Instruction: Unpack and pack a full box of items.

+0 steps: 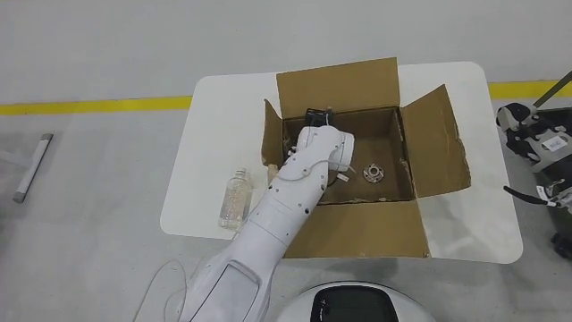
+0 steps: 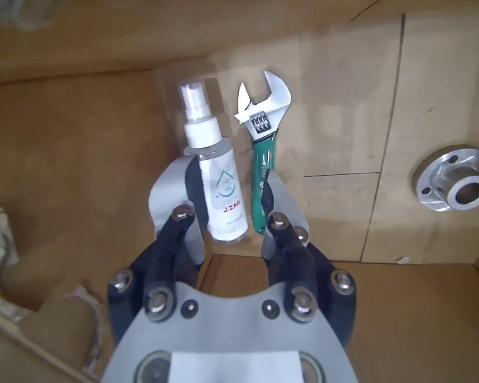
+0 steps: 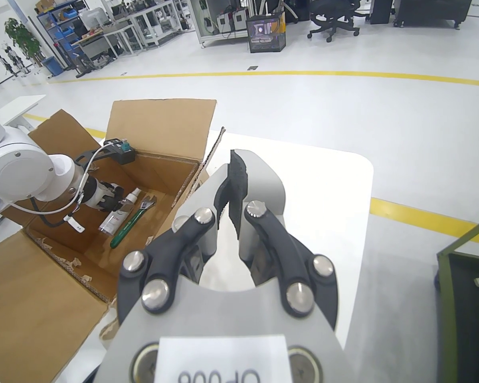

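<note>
The box (image 1: 357, 233) sits with flaps spread on the white table (image 1: 474, 206). From above, the left arm covers much of its floor. Inside lie one clear spray bottle (image 2: 219, 185) with a white cap, one green-handled wrench (image 2: 263, 133) just beside it, and one metal flange (image 2: 455, 183) well apart. The left gripper (image 2: 228, 173) has its fingers spread wide either side of the spray bottle, gripping nothing; one finger overlaps the side of the wrench's handle. One clear bottle (image 1: 235, 199) lies on the table beside the box. The right gripper (image 3: 233, 177), fingers pressed together and empty, hangs by the table's right edge.
</note>
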Controlling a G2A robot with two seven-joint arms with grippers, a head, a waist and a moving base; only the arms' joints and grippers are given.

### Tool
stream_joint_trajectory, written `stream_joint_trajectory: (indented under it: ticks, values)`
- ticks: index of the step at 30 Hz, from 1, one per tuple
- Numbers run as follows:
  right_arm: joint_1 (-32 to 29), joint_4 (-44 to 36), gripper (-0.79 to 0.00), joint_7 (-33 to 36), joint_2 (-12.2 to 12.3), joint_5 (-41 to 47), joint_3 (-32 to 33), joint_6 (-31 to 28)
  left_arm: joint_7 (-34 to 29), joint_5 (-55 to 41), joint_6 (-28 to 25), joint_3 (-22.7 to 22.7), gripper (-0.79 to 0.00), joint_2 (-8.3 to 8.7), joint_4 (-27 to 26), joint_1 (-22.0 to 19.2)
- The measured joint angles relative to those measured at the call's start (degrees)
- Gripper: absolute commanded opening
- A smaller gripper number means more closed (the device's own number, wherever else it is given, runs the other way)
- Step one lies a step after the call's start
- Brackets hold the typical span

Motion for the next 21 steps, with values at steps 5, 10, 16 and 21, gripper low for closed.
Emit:
stream_joint_trajectory:
  ticks: [5,10,16,21]
  values:
    - [-0.46,-0.07,-0.782,-0.16,-0.05,0.1,0.34,-0.12,-0.89,1.65,0.56,-0.1,-0.449,-0.23,0.28,0.28]
    - [-0.89,-0.27,-0.782,-0.2,-0.09,0.09,0.65,-0.32,-0.77,0.1,0.19,-1.41,-0.422,-0.45,0.73,0.8]
    - [-1.21,-0.54,-0.773,-0.37,-0.15,0.16,0.84,-0.48,0.02,0.32,0.38,-2.08,-0.434,-0.7,2.39,0.9]
    - [-1.46,-0.71,-0.773,-0.46,-0.19,0.16,1.02,-0.56,0.41,1.57,0.71,-1.91,-0.431,-0.96,3.17,0.67]
